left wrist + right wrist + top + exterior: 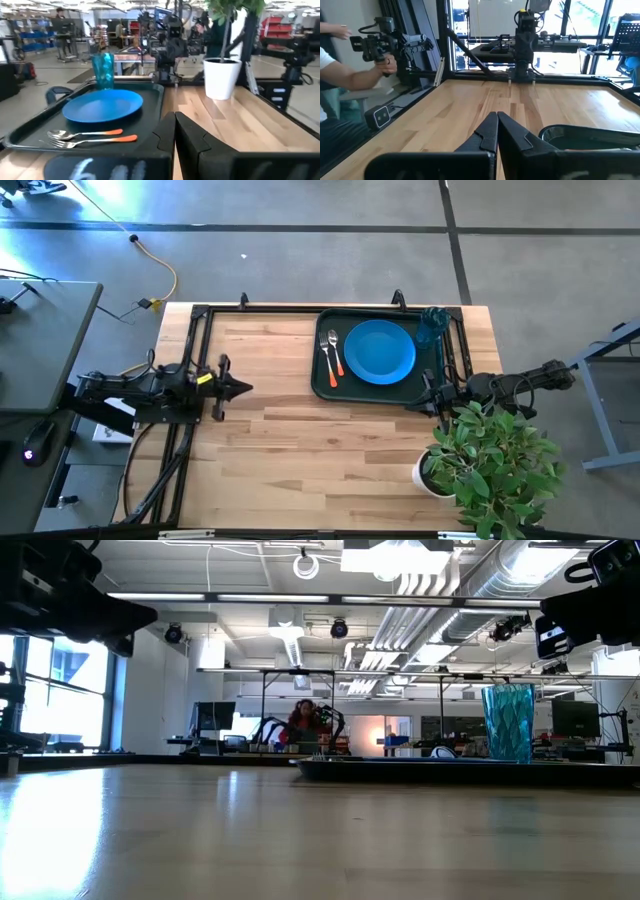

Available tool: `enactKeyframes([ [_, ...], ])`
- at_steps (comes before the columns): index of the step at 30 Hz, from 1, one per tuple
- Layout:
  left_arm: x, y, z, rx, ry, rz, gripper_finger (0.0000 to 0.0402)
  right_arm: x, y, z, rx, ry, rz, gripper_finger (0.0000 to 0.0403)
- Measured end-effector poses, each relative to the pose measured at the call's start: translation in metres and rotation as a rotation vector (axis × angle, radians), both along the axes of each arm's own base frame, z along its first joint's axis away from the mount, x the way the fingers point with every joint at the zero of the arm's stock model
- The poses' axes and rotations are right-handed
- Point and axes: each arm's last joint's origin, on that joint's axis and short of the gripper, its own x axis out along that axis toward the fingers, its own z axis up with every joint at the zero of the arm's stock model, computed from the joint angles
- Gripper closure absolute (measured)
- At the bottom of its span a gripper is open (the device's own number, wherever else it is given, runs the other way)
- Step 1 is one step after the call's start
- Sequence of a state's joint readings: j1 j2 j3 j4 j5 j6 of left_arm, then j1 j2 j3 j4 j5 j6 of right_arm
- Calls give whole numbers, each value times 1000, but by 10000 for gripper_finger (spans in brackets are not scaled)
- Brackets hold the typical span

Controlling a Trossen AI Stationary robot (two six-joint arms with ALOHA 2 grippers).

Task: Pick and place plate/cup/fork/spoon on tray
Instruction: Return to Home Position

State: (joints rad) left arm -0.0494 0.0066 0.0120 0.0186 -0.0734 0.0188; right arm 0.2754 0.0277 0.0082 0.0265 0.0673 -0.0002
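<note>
The dark tray (325,383) lies at the table's far right. On it rest the blue plate (380,351), the orange-handled spoon (335,352) and fork (327,357) to the plate's left, and the teal cup (432,326) upright in the far right corner. They also show in the left wrist view: plate (102,105), spoon (85,133), fork (92,141), cup (102,70). My left gripper (247,388) is shut and empty at the table's left. My right gripper (418,393) is shut and empty by the tray's near right edge.
A green plant in a white pot (488,460) stands at the table's near right corner, close to my right arm. A black frame (200,315) runs along the table's left and far edges. A person's arm (355,75) holding a device shows beyond the table.
</note>
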Motion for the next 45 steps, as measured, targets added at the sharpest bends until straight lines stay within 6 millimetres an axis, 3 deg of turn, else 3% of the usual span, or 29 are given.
enactKeyframes([
  [45,2,-1,-3,-59,32,-18,402,0,0,0,0,0,0,403],
])
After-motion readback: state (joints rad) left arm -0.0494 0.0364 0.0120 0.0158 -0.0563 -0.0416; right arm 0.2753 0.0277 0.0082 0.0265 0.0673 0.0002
